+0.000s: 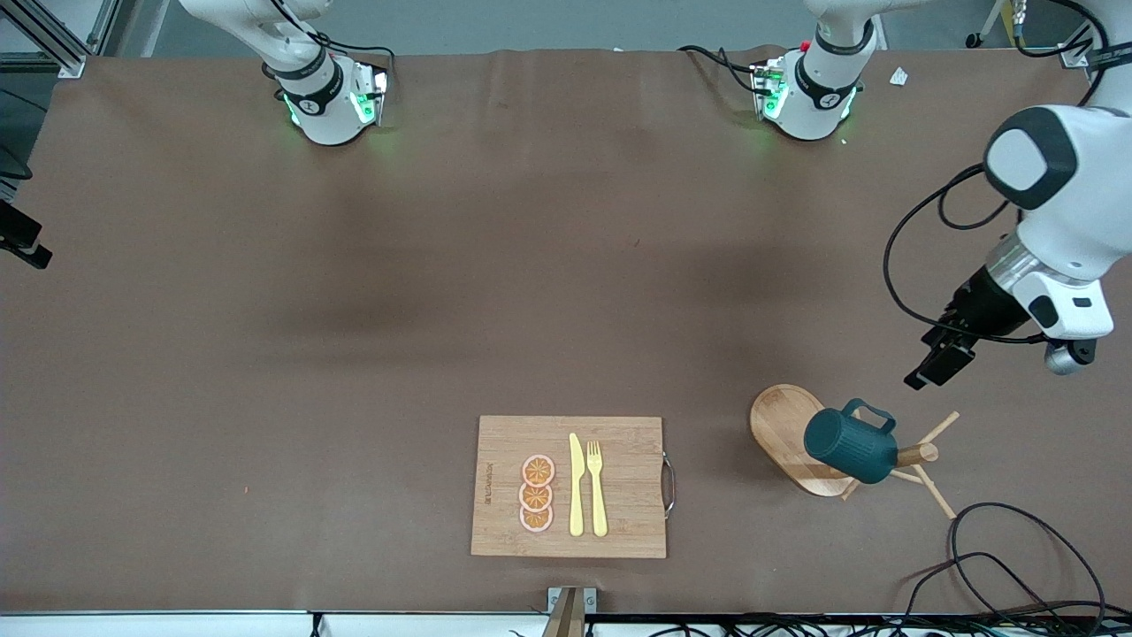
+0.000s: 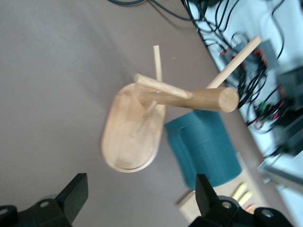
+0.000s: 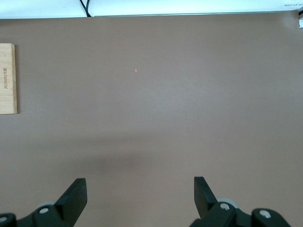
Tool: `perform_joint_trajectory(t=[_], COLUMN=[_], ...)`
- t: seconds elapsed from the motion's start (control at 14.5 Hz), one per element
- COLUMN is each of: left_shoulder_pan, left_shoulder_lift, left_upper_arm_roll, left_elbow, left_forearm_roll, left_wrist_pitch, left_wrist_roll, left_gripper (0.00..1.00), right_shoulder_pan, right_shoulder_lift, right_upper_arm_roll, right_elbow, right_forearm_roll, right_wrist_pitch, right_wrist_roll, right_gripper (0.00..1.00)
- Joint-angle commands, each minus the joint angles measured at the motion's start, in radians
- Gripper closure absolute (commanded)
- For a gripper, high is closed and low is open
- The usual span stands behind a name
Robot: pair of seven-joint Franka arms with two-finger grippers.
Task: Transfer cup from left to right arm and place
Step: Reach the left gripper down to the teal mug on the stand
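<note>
Hanging on a round wooden peg of the rack point(image 1: 809, 442): ribbed teal cup point(image 1: 851, 446), loop handle up; left gripper point(image 1: 937, 363) released, hovering over bare table beside rack; right gripper point(image 3: 139, 196) released, waiting over matte brown table point(image 1: 354, 354).

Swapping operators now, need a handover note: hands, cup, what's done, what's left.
Left hand: open, empty, in the air over bare table beside the wooden peg rack, at the left arm's end of the table.
Right hand: open, empty, waiting over bare table.
Cup: hanging on a peg of the rack, untouched.
Cutting board with knife, fork and orange slices sits mid-table, near the front camera.
Done: nothing yet.
Left: left hand grasps the cup and lifts it off the peg, passes it to the right hand, right hand places it.
</note>
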Motion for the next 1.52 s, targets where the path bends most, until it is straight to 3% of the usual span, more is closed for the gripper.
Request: perform_joint_trajectory(t=[0.0,0.28,0.55,0.69,1.45], left_shoulder_pan=[-0.002,0.0,0.0,-0.002,-0.011], left_shoulder_lift=[0.001,0.045,0.099,0.139,0.252], left_upper_arm_roll=[-0.023,-0.052,-0.089,-0.091,-0.103], left_elbow=[-0.032,-0.039,-0.039,-0.035,0.053], left_forearm_roll=[-0.016,-0.04,-0.213,-0.226,-0.224], left_wrist_pitch=[0.088,0.196,0.344,0.4,0.428], left_wrist_roll=[-0.168,-0.201,-0.201,-0.201,-0.198], left_gripper=[0.0,0.0,0.0,0.0,0.0], right_shoulder_pan=[0.0,0.001,0.0,0.0,0.001], right_shoulder_lift=[-0.002,-0.002,-0.002,-0.002,-0.002], right_upper_arm_roll=[0.002,0.002,0.002,0.002,0.002], right_elbow=[0.005,0.003,0.005,0.005,0.003], right_forearm_roll=[-0.004,-0.004,-0.004,-0.005,-0.004], right_wrist_pitch=[-0.009,-0.009,-0.009,-0.009,-0.009], right_wrist_roll=[0.001,0.004,0.002,0.002,0.004], right_gripper=[0.0,0.0,0.0,0.0,0.0])
